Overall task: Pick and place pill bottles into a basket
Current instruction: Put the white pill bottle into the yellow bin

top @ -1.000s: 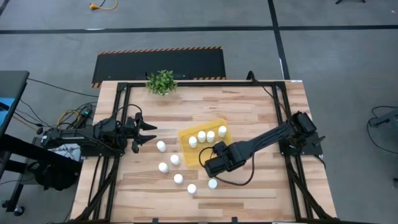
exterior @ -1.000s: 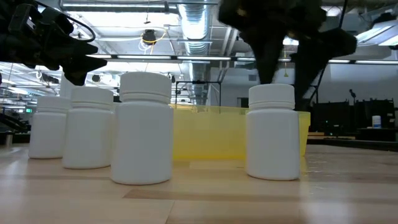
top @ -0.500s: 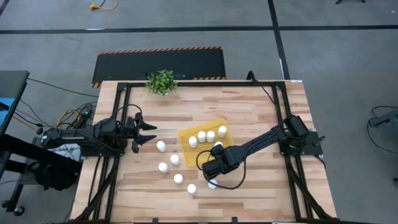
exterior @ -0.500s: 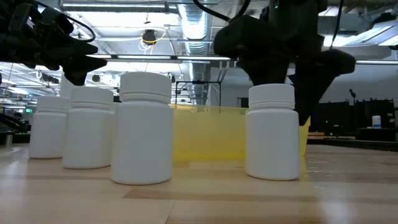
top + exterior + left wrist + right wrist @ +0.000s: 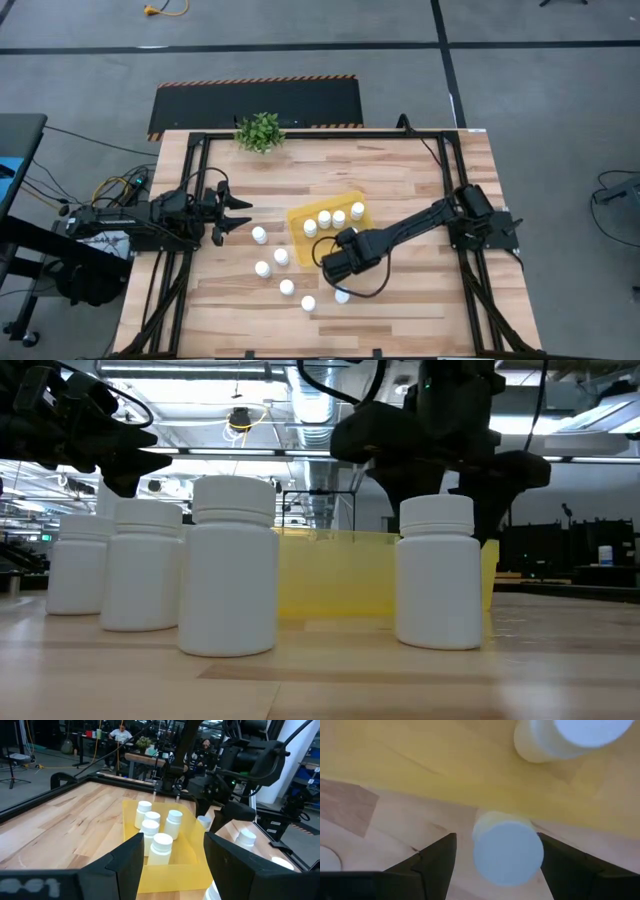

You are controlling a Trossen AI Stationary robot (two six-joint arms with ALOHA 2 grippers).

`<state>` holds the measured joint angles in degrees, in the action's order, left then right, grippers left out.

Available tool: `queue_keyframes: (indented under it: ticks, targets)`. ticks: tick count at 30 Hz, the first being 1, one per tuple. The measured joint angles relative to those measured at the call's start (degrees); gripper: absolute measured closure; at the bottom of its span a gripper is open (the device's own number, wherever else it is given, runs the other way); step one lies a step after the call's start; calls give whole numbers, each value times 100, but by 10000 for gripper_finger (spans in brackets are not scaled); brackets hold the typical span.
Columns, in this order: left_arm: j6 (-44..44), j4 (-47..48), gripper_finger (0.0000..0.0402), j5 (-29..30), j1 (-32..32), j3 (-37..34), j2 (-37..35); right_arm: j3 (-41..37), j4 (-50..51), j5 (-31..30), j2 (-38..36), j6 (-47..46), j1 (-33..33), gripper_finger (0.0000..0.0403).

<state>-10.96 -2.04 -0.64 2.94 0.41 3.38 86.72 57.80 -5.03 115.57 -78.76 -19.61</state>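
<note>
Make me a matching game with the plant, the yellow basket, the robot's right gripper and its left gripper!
Things:
1. plant
2. basket
3. right gripper
4. left gripper

Places:
A. open, right above a pill bottle on the wood
B. far edge of the table
C. waiting at the table's left side
D. holds several bottles

Pairs: 1-B, 2-D, 3-A, 4-C

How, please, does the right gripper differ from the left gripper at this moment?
The right gripper points down with open fingers either side of a small white pill bottle just outside the shallow yellow plastic basket; the left gripper waits at the table's left side, around nothing. The right is over the bottles; the left is away from them. Both are dark and two-fingered.
</note>
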Motion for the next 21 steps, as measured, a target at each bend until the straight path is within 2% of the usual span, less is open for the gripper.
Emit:
queue_keyframes:
  ticks: [15, 21]
  targets:
    - [0, 2, 207, 0, 0, 2, 0, 0, -2, -33, -2, 27, 63, 144]
    - [0, 0, 207, 0, -2, -1, 0, 0, -2, -33, -2, 15, 65, 168]
